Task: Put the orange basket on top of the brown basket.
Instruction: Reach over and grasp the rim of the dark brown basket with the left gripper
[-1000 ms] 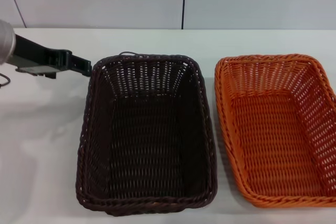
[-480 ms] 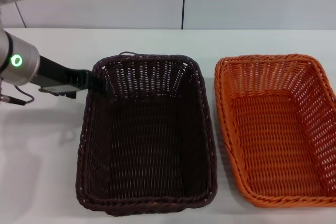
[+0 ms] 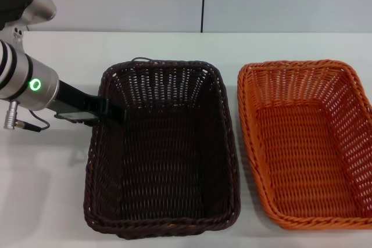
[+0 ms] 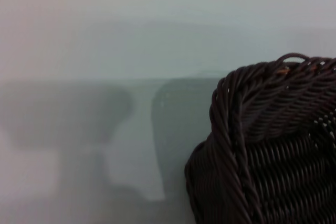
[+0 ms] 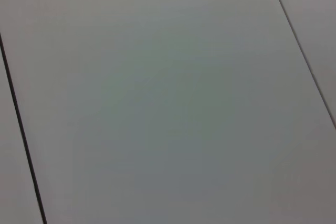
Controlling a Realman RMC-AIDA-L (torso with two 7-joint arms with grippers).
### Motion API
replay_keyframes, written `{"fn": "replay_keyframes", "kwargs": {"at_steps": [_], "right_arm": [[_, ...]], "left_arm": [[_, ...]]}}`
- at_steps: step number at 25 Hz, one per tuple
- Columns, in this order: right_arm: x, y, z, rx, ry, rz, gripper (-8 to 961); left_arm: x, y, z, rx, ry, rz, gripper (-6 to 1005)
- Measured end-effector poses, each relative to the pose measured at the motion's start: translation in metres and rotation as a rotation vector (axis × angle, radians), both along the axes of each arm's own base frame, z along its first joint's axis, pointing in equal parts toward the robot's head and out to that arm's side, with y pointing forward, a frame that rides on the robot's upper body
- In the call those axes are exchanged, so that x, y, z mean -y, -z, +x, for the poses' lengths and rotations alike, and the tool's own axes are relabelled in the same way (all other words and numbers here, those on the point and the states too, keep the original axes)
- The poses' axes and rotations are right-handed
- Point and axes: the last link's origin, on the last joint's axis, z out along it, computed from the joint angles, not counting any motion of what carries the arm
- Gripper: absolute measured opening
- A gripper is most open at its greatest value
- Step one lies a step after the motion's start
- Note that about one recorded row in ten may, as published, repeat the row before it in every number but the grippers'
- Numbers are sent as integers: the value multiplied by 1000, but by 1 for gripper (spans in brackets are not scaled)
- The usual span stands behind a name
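On the white tabletop two shallow rectangular woven baskets sit side by side, apart, with a strip of bare table between them. The dark chocolate-brown wicker basket with a braided rim lies in the middle of the head view, and the bright orange woven basket with flared sides lies on the robot's right, its far edge running out of the picture. Both stand upright and hold nothing. The left gripper, black, at the end of a silver arm with a glowing green ring, reaches in from the robot's left to the brown basket's left wall near its far corner, its tip at or over the rim; whether its fingers are spread or closed, or grip the rim, cannot be told. The left wrist view shows a rounded corner of the brown basket close up, with shadows on the table beside it. The right wrist view shows only pale panels with dark seams.
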Motion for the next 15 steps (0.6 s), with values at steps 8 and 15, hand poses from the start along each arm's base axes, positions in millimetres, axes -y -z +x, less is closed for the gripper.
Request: {"fn": "replay_keyframes", "kwargs": {"at_steps": [8,15], "right_arm": [[0,0,0,-3,1,0,549],[3,0,3,-10,7,5,549]], "left_arm": [[0,-2,-2,-1,16,9,654],[0,-2,-5,-4,19,3,432]]}}
